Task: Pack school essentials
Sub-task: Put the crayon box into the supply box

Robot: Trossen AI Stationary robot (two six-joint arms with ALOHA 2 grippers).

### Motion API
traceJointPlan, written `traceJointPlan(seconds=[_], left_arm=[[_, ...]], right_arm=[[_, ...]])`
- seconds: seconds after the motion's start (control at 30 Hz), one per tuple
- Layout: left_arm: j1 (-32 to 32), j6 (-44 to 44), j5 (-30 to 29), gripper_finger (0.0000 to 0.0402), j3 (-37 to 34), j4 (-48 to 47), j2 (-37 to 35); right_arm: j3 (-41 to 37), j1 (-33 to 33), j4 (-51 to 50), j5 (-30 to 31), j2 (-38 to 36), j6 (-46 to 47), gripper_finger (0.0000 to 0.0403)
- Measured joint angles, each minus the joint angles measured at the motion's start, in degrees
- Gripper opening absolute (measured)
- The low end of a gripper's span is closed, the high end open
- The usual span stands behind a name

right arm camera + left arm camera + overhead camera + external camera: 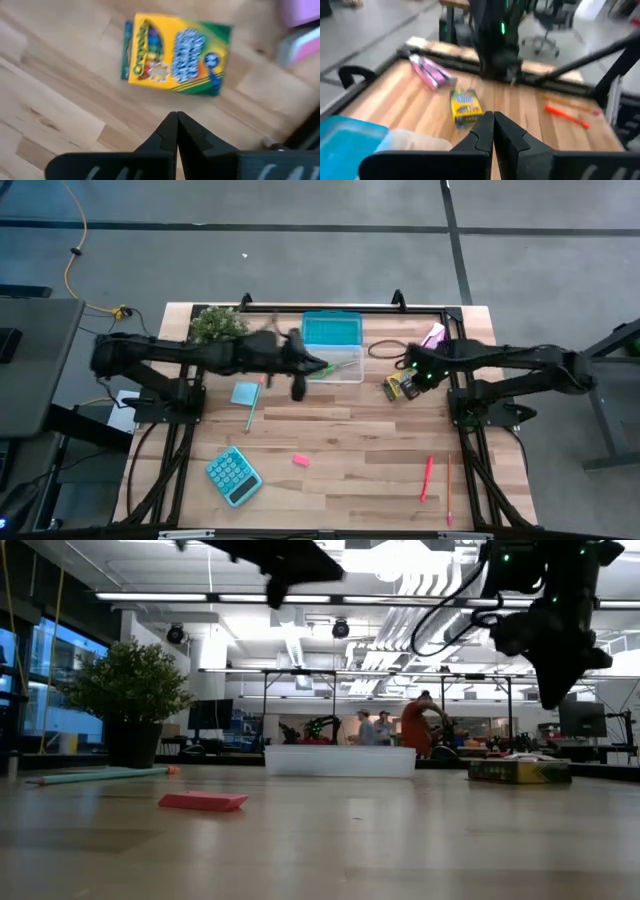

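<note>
On the wooden surface (340,445) packing had barely begun: the clear box (333,346) showed only green scissors (338,367) at its edge. Crayon box (175,56) lay under the right hand (176,120), note pad (245,393), red pen (427,477) and eraser (301,460) loose; left hand (493,120) hovered beside the box, both hands pressed together, empty

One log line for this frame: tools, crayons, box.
left tool: shut, over box | right tool: shut, above crayons | crayons: on table, unpacked
</note>
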Motion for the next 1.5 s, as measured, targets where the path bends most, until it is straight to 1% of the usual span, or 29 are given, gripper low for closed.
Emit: traceJointPlan(seconds=[0.07,0.13,0.27,0.4,0.53,0.6,0.7,0.8,0.93,1.07,1.13,1.23,1.33,1.5], left_arm=[[-1.1,0.2,-0.4,0.0000,3.2,-1.8,4.7],[-2.4,0.1,-0.7,0.0000,6.5,-1.1,9.9],[-4.7,-1.6,-2.7,0.0000,13.6,-1.4,20.0],[-5.6,-1.9,-3.2,0.0000,22.7,-2.5,29.9],[-5.5,-1.9,-4.1,0.0000,31.4,-6.4,38.7],[-5.5,-2.6,-5.0,0.0000,34.6,-8.6,42.3],[-5.5,-4.3,-5.1,0.0000,37.3,-9.4,46.7],[-5.5,-6.4,-5.8,0.0000,38.6,-9.1,49.5],[-5.4,-6.8,-8.1,0.0000,38.8,-9.1,51.0],[-4.8,-6.7,-12.4,0.0000,38.4,-8.0,51.0],[-4.2,-5.9,-13.3,0.0000,37.8,-7.4,51.0],[-3.2,-5.8,-12.0,0.0000,37.8,-9.3,51.0],[-2.6,-5.4,-10.5,0.0000,37.8,-11.7,51.0],[-2.9,-4.3,-7.3,0.0000,37.8,-11.6,50.7]], right_arm=[[0.4,-2.1,-1.4,0.8,-2.1,0.0,0.0000],[0.4,-4.4,-2.2,0.9,-3.3,-0.4,0.0000],[0.4,-8.0,-2.2,0.8,-3.2,-2.7,0.0000],[0.4,-11.4,-2.1,-0.1,-1.4,-5.3,0.0000],[0.4,-15.0,-1.9,-0.7,1.5,-8.9,0.0000],[0.4,-16.2,-1.3,-0.7,3.0,-10.5,0.0000],[0.4,-17.4,0.2,-0.8,5.2,-13.1,0.0000],[-1.6,-18.2,2.7,-1.6,7.4,-14.4,0.0000],[-6.1,-19.2,7.2,-2.8,8.9,-14.8,0.0000],[-8.1,-20.1,11.6,-1.5,8.9,-13.8,0.0000],[-8.2,-20.2,11.8,1.4,8.9,-13.9,0.0000],[-8.2,-20.6,13.3,3.5,9.0,-13.8,0.0000],[-8.2,-20.6,14.1,2.6,10.2,-13.9,0.0000],[-8.2,-20.6,15.6,2.4,15.2,-15.2,0.0000]])
